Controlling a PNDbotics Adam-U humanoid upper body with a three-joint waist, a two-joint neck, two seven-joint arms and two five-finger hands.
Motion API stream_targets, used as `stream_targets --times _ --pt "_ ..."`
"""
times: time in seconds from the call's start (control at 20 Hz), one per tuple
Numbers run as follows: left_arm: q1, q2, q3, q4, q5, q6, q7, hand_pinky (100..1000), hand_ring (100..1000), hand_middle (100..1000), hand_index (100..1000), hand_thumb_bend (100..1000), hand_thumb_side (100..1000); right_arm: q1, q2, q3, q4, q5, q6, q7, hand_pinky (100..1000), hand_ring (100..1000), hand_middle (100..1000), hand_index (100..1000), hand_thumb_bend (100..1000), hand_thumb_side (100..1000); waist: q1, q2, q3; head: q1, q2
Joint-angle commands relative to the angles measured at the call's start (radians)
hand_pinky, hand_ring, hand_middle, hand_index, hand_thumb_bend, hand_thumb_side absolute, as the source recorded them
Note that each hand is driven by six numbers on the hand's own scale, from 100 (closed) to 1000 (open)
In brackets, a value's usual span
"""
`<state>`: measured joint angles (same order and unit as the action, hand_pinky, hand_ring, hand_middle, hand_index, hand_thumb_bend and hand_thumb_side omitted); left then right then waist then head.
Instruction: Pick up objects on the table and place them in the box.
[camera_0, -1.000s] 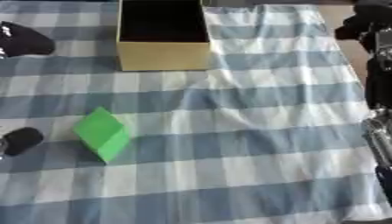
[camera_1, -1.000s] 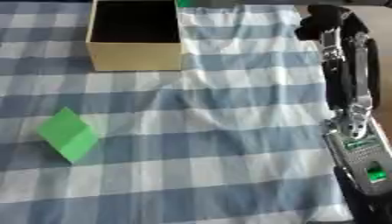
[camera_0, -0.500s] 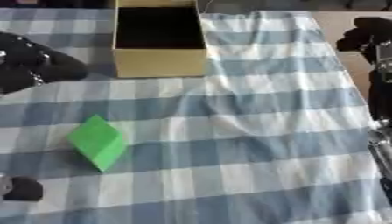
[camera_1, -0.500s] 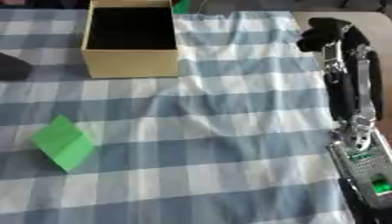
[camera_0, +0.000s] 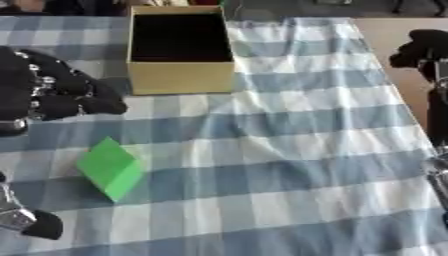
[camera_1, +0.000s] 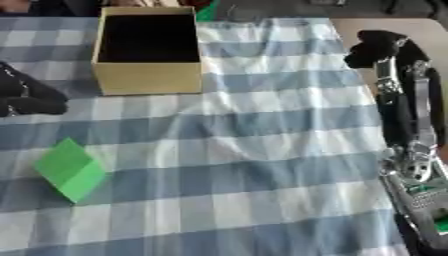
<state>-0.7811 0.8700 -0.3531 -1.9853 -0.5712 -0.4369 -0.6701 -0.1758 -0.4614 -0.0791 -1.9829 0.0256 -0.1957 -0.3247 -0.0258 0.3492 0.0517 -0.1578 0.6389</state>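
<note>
A green block (camera_0: 108, 168) lies tilted on the blue-and-white checked cloth at the left front. The open tan cardboard box (camera_0: 180, 78) stands at the back, its dark inside showing nothing. My left hand (camera_0: 54, 93), black, hovers at the left edge behind the block and left of the box, fingers loosely bent and pointing right, holding nothing. My right hand (camera_1: 378, 46) stays raised at the right edge over the bare table beside the cloth, far from the block.
The checked cloth (camera_0: 289, 150) is wrinkled in the middle. My right forearm (camera_1: 411, 150) runs along the right edge down to the lower corner. A black and silver part of my left arm (camera_0: 24, 221) shows at the lower left.
My left hand has come in from the upper left edge, moving right and nearer toward the green block. The block, the box and the right hand stay where they were.
</note>
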Motion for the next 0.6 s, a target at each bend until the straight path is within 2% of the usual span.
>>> stream_targets --times 0.05,0.4,0.6 --pt "-0.026 0.005 0.004 -0.015 0.014 -0.037 -0.096 751 834 868 996 682 800 -0.004 -0.018 -0.003 -0.017 0.008 0.004 0.002 612 582 553 719 100 821 0.018 -0.004 -0.004 0.004 -0.005" --pt "-0.055 -0.006 0.006 -0.015 0.118 -0.008 -0.227 772 841 870 993 643 750 -0.003 -0.017 0.001 -0.017 0.007 0.009 0.008 612 582 553 719 100 820 0.026 -0.007 -0.012 0.002 0.006" --pt "-0.059 -0.009 -0.018 -0.015 0.141 0.010 -0.236 793 853 876 1000 715 732 -0.006 -0.017 0.003 -0.017 0.005 0.012 0.011 612 583 553 719 100 820 0.029 -0.007 -0.015 -0.003 0.002"
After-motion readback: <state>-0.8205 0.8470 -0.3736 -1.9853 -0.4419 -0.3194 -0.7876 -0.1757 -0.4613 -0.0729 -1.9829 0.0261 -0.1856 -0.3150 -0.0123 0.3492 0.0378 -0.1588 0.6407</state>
